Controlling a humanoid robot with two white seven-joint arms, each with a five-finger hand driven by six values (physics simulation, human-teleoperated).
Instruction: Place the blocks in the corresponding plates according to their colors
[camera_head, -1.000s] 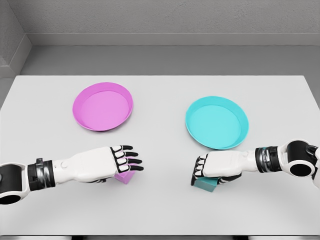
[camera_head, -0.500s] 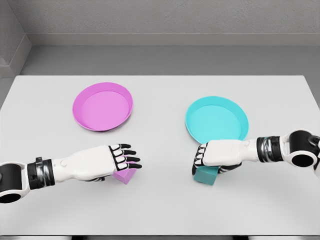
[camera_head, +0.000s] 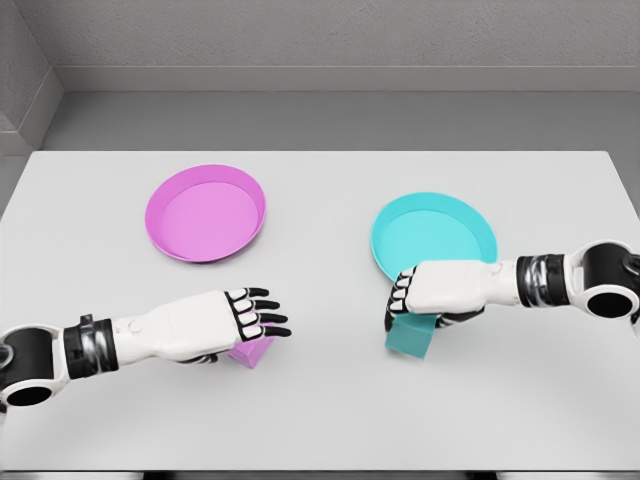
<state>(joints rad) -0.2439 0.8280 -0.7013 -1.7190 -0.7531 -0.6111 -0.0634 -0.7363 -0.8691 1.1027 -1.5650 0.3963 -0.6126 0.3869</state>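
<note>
**A:** Where was the right hand (camera_head: 425, 295)?

**B:** Over the teal block (camera_head: 410, 334), arm coming in from the worktop's (camera_head: 330, 420) right edge. Fingers (camera_head: 398, 300) curled down over the block's top and left side, clamping it. Block sat just in front of the teal plate's (camera_head: 434, 243) near rim, hand overlapping that rim. Couldn't tell whether the block was resting on the worktop or off it.

**A:** Left hand?

**B:** Left hand (camera_head: 225, 322) was palm down, arm in from the left edge near the front corner. Fingers (camera_head: 262, 318) spread and reaching right, over the pink block (camera_head: 250, 351). Only the block's right front part showed from under the palm. Fingers lay above it rather than wrapped round it; contact not clear from the head view.

**A:** Block positions on the worktop?

**B:** Pink block left of centre, toward the front edge. Teal block right of centre, about the same depth. The two were well apart.

**A:** Plates?

**B:** Pink plate (camera_head: 206, 212) sat in the left half, nearer the back edge, well behind the pink block. Teal plate in the right half, slightly closer to the front than the pink one. Both plates held nothing. Both had a shallow raised rim.
</note>
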